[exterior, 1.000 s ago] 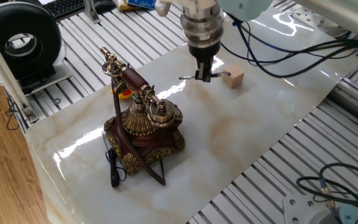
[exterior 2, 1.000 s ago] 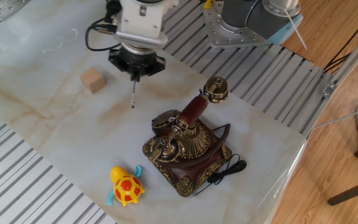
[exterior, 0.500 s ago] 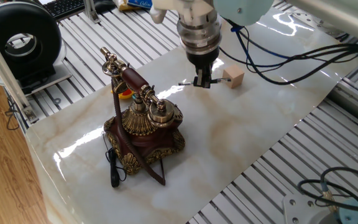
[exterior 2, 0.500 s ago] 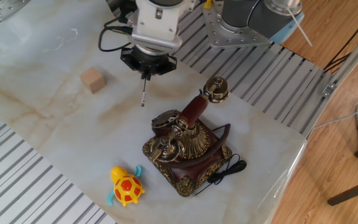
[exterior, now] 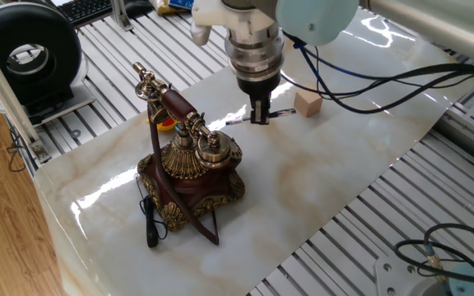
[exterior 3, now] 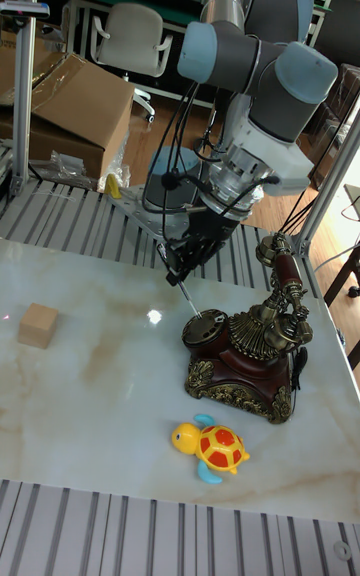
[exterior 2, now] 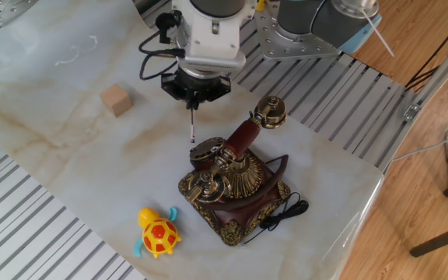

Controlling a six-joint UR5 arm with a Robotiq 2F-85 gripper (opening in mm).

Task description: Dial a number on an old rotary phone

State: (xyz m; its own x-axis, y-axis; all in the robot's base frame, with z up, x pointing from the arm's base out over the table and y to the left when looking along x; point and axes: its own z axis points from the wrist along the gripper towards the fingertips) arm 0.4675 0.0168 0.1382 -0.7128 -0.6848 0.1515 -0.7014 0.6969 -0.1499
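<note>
The old rotary phone (exterior: 189, 164) (exterior 2: 232, 183) (exterior 3: 245, 346) stands on the marble slab, dark red wood with brass trim, its handset resting in the cradle and a black cord trailing at its base. My gripper (exterior: 258, 111) (exterior 2: 194, 97) (exterior 3: 180, 271) hangs above the slab close beside the phone, shut on a thin rod (exterior 2: 192, 124). The rod is held roughly level, and its tip is just short of the dial (exterior 2: 204, 152) (exterior 3: 208, 324), above it. The tip does not touch the dial.
A small wooden cube (exterior: 307, 102) (exterior 2: 116, 100) (exterior 3: 38, 325) lies on the slab beyond the gripper. A yellow and orange toy turtle (exterior 2: 158, 233) (exterior 3: 215, 448) lies near the phone's base. Ribbed metal table (exterior: 369, 222) surrounds the slab. Cables hang from the arm.
The gripper has carried the rod away from the cube and toward the phone, bringing the rod's tip nearer the dial. The phone, cube and turtle have not moved.
</note>
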